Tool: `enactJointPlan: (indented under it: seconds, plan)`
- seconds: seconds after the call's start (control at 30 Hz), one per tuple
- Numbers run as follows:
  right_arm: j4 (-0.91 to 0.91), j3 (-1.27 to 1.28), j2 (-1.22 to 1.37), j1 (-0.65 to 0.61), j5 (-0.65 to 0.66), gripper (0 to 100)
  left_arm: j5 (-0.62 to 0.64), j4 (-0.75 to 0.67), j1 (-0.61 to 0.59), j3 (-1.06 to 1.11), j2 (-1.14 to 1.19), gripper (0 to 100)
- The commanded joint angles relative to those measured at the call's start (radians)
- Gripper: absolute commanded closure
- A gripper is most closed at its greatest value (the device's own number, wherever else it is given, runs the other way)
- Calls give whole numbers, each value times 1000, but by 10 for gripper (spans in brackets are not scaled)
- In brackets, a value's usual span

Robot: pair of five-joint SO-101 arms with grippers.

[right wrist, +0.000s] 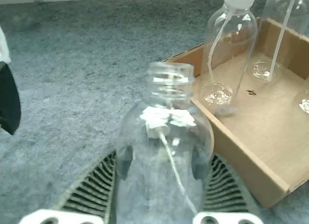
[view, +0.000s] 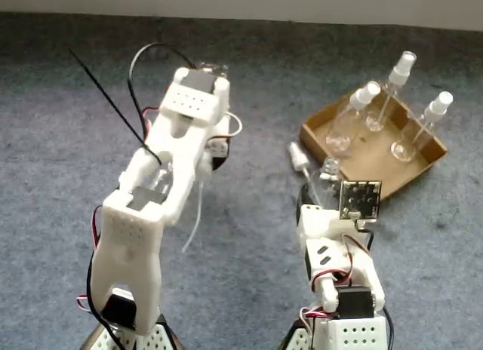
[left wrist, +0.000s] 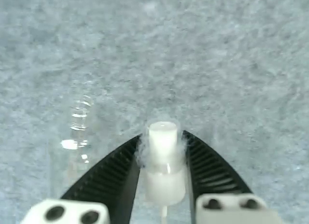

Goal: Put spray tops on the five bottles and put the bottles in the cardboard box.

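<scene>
Pinching spray top (left wrist: pixel 163 159): left gripper (left wrist: pixel 163 136), fingers pressed on both sides, over carpet (left wrist: pixel 231 64). Clear uncapped bottle (left wrist: pixel 77 137) just beside it. Right gripper (right wrist: pixel 161 165) clamps open bottle (right wrist: pixel 166 84) upright, near cardboard box (right wrist: pixel 241 154) wall. Three capped bottles (view: pixel 349 118) stand in box. Loose top (view: pixel 299 155) on carpet beside box.

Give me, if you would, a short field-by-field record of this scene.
left gripper: shut on a spray top
right gripper: shut on an open bottle
cardboard box: holds three capped bottles, upright
loose spray top: lying on the carpet beside the box
other bottle: uncapped, on the carpet near the left gripper
</scene>
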Motion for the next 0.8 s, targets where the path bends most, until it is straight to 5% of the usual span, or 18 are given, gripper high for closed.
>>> enactJointPlan:
  seconds: [0.0,0.33,0.77]
  plan:
    - [-28,-8,-10,5,2,897,-107,17,-105,7,-65,941]
    - [-28,-8,-10,5,2,897,-276,-21,-94,64,-64,940]
    - [-28,-8,-10,5,2,897,-293,-98,-24,59,96,925]
